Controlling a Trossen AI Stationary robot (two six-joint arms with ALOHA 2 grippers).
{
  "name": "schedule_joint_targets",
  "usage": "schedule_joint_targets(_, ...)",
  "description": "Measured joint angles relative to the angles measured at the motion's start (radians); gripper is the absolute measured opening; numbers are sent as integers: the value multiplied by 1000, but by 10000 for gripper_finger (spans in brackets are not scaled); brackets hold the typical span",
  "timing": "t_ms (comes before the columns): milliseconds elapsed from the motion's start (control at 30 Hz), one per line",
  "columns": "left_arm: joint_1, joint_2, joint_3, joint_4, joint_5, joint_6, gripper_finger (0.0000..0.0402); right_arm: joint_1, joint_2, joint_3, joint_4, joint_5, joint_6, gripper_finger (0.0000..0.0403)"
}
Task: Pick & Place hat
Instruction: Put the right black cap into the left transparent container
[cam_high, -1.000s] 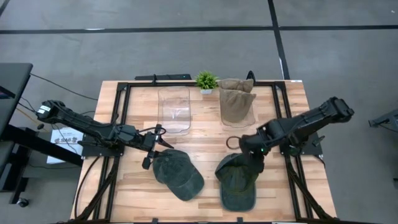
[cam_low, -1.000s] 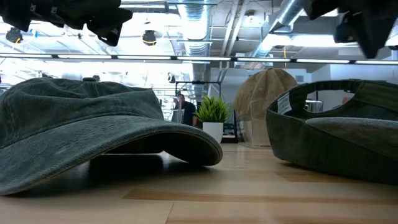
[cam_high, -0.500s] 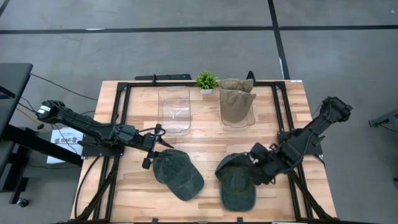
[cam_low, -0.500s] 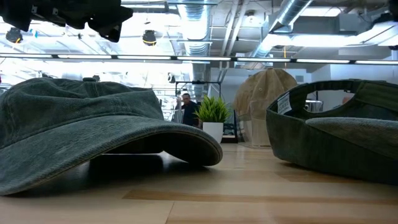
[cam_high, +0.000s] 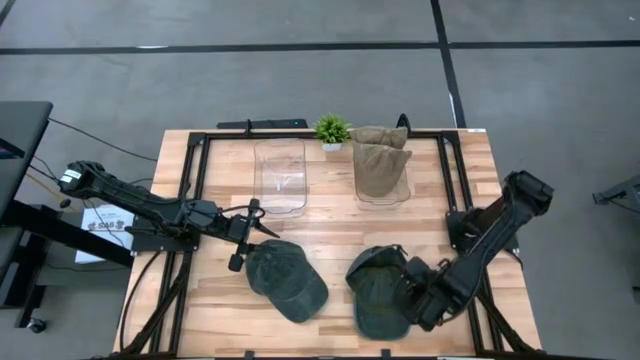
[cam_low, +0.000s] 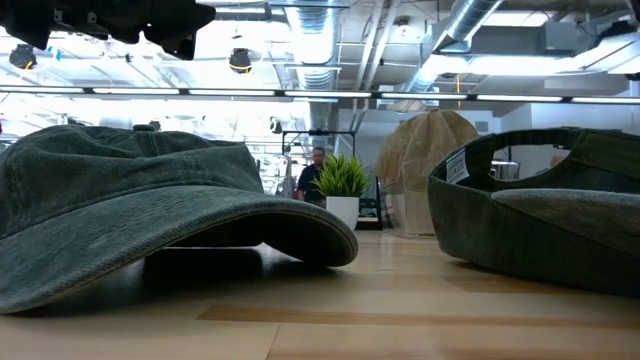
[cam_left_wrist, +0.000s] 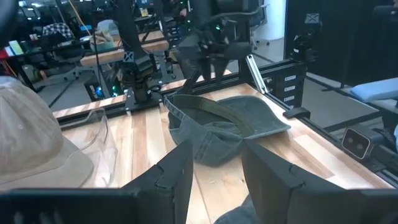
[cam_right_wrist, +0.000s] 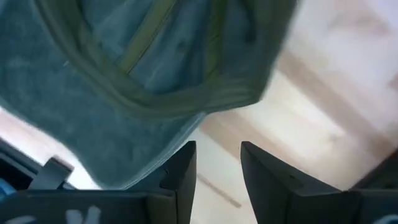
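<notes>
Hats are lying at the near edge of the wooden surface (cam_high: 335, 225): the left green cap (cam_high: 287, 281) is sitting crown up at about 7 o'clock, and the right green cap (cam_high: 380, 290) is resting upside down at about 5 o'clock, its inside facing up. A white tag (cam_low: 456, 166) is showing inside the upturned cap; its writing is too small to read. The right claw (cam_high: 418, 297) is sitting low just beside that cap's right side, fingers slightly spread and pinching nothing, with the cap's rim just ahead of them. The left claw (cam_high: 247, 237) is hanging at 9 o'clock by the left cap's back edge, fingers parted and empty. Farther back, a clear bin (cam_high: 280, 176) is standing at 11 o'clock and a tan hat (cam_high: 381, 160) is filling another at 1 o'clock, with a small potted plant (cam_high: 332, 130) between them. In the room beyond, a person (cam_low: 313, 176) is standing, partly hidden by the plant.
</notes>
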Motion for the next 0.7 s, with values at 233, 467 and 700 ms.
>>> schedule_joint_targets(233,0,0,0,7,0,0,133,4,61,0,89,-11,-7,137)
schedule_joint_targets(467,0,0,0,14,0,0,133,4,58,0,88,-8,32,150)
schedule_joint_targets(700,0,0,0,18,0,0,133,4,58,0,110,-8,43,167)
